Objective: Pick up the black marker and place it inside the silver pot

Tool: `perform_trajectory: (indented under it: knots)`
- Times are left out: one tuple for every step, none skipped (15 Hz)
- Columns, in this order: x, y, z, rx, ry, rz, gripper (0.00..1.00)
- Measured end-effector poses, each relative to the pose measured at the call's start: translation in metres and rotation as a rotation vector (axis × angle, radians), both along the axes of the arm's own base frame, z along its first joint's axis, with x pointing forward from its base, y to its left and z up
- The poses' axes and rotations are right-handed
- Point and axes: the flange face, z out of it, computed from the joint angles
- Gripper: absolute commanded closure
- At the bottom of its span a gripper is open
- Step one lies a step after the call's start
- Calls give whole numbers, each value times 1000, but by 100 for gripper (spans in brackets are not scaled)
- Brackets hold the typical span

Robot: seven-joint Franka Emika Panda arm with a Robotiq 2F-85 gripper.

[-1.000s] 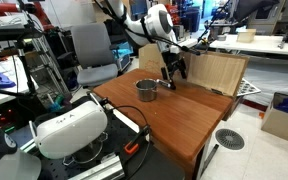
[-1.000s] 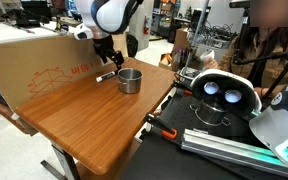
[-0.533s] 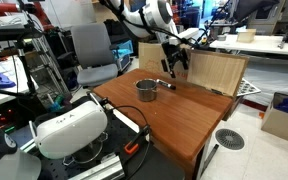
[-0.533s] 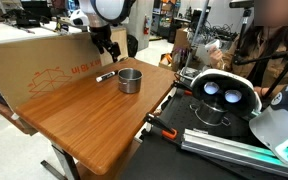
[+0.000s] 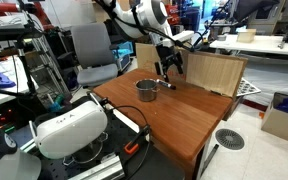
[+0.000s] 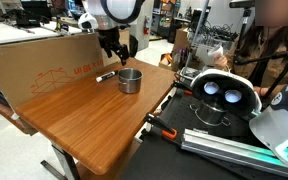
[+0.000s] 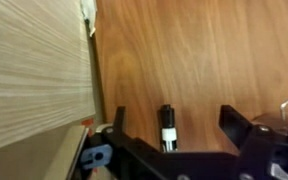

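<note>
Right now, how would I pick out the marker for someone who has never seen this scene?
Find the wooden table and the silver pot on it. The marker lies flat beside the pot, toward the cardboard box: the only slim black stick there.

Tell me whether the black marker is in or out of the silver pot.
Out. The black marker lies flat on the wooden table beside the silver pot, apart from it, below the open gripper.

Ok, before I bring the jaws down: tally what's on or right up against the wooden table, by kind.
black marker: 1
silver pot: 1
cardboard box: 1
Total: 3
</note>
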Motion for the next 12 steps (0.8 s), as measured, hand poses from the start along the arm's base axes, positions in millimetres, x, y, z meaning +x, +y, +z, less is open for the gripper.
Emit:
perform_trajectory:
  knots:
    - [-4,0,-5,-2,12,2,0]
    - [-8,0,-8,-5,22,7,0]
    - [-11,1,-12,-10,29,13,0]
    - [-13,2,-14,-14,34,17,0]
    - [-14,3,-16,-16,36,19,0]
    - [-15,5,-17,-19,36,21,0]
    - [-15,6,-19,-19,37,20,0]
    - [-15,7,-20,-19,37,19,0]
    - [-14,7,-22,-19,38,19,0]
    - [-13,8,-23,-19,39,19,0]
    - [-12,8,-25,-19,39,18,0]
    - [-11,8,-26,-19,38,18,0]
